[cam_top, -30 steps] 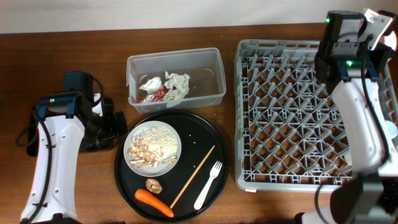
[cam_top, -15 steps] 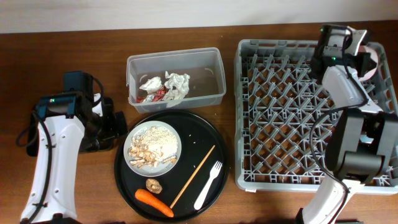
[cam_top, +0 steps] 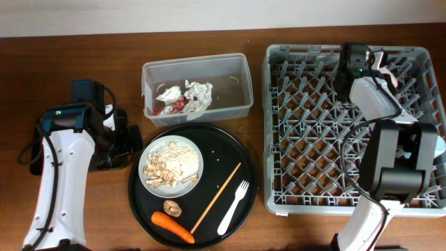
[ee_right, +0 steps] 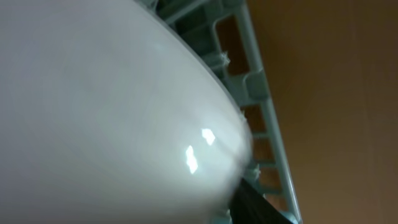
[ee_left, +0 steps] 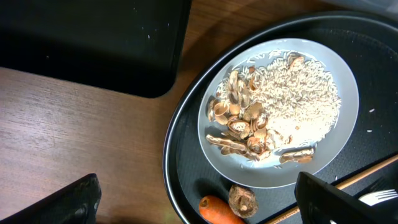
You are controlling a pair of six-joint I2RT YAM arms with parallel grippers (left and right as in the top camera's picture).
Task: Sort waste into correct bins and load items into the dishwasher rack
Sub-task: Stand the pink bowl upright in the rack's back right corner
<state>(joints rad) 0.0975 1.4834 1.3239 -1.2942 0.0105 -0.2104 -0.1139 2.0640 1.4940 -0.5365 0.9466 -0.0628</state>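
Note:
A white plate (cam_top: 197, 155) of beige food scraps (cam_top: 167, 167) sits on the round black tray (cam_top: 230, 150), with a carrot (cam_top: 172, 226), a brown lump (cam_top: 172, 207), a chopstick (cam_top: 216, 197) and a fork (cam_top: 233, 208). The clear tub (cam_top: 237, 84) holds tissues (cam_top: 198, 94) and wrappers (cam_top: 174, 104). My left gripper (ee_left: 199, 208) is open and empty above the plate's (ee_left: 348, 124) left edge. My right gripper (cam_top: 380, 66) is opening on the pinkish-white bowl (cam_top: 388, 68) at the grey rack's (cam_top: 313, 139) back right. The bowl (ee_right: 93, 106) fills the right wrist view.
The shallow black tray (ee_left: 93, 43) lies left of the round tray, mostly under my left arm (cam_top: 70, 139) in the overhead view. A pale round object (cam_top: 437, 143) shows at the rack's right edge behind my right arm.
My right arm has swung left and lower, bringing the bowl from beyond the rack's back right corner to over its back right pegs. The left arm has not moved.

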